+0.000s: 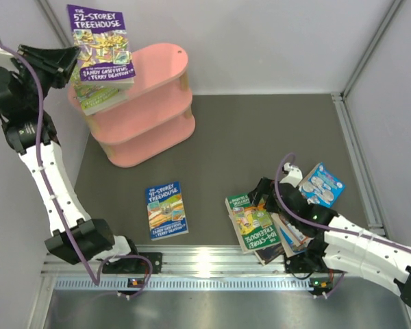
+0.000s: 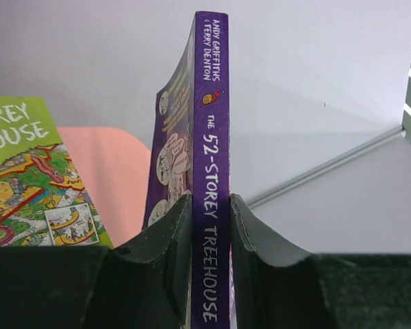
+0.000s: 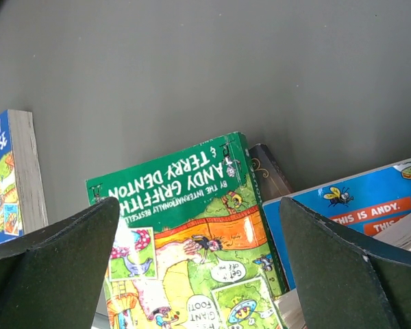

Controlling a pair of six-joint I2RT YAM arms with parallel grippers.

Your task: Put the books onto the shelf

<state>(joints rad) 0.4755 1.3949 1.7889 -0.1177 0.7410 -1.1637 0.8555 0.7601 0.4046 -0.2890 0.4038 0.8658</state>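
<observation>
Grey table [image 1: 274, 137]: books [image 1: 166, 210], pink shelf [image 1: 157, 68]

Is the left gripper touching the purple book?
Touching. In the left wrist view, both fingers of the left gripper press against the purple book, no gap.

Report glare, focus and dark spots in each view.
Top external: glare streaks the metal rail. Left wrist: purple book reads sharp, left gripper dark and featureless. Right wrist: green book sharp with slight sheen, right gripper soft-edged and dark.
</observation>
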